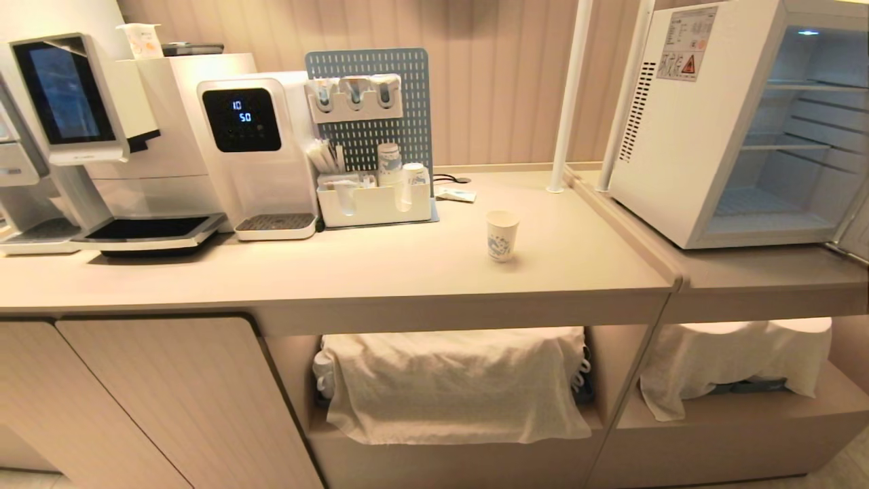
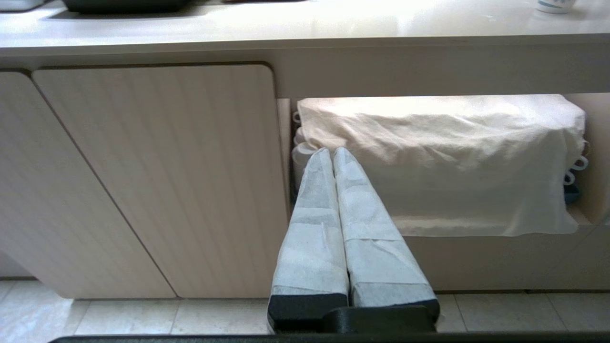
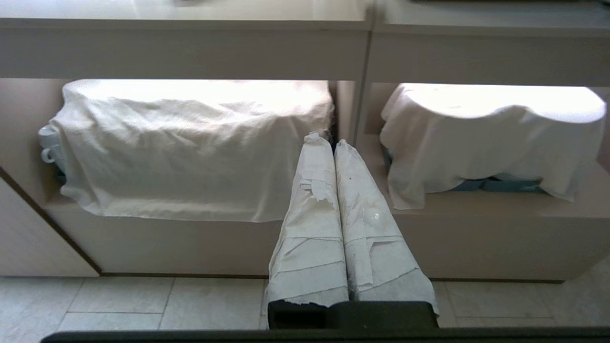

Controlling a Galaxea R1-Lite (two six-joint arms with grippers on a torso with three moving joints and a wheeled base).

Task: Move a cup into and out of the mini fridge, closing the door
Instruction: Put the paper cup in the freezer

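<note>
Item: small tapered white paper cup with blue print (image 1: 502,235), upright, alone on the beige counter (image 1: 380,272), left of the open white mini fridge (image 1: 740,129). Likely light, thin-walled, crushable; grip gently mid-body. Left gripper (image 2: 332,151) and right gripper (image 3: 332,141): fingers pressed together, empty, low before the under-counter shelves.

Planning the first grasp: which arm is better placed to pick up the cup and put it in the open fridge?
Probably the right. The cup stands right of centre on the counter, and the mini fridge is further right. Both grippers hang low before the shelves, shut and empty.
</note>
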